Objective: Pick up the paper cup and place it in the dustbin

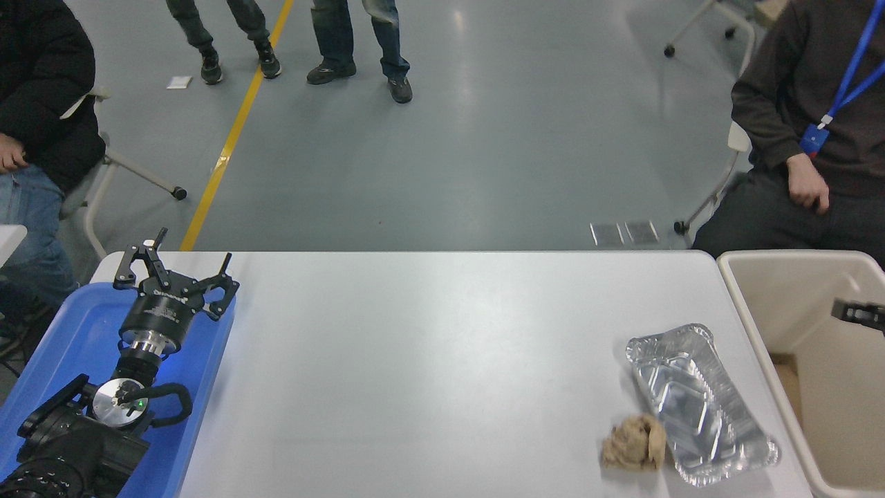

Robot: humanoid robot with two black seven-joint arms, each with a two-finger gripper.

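The beige dustbin (780, 299) stands at the table's right end, partly cut off by the picture's edge. The paper cup is out of view; I see no cup in the visible part of the bin. Only a small black piece of my right gripper (857, 312) shows at the right edge, above the bin's inside, with nothing seen in it. My left gripper (176, 273) is parked open and empty over the blue tray (66, 346) at the lower left.
A silver foil tray (698, 404) lies near the bin's left wall, with a crumpled brown paper wad (632, 444) at its front left. A seated person (809, 138) is behind the bin, another at the far left. Two people stand on the floor beyond the table.
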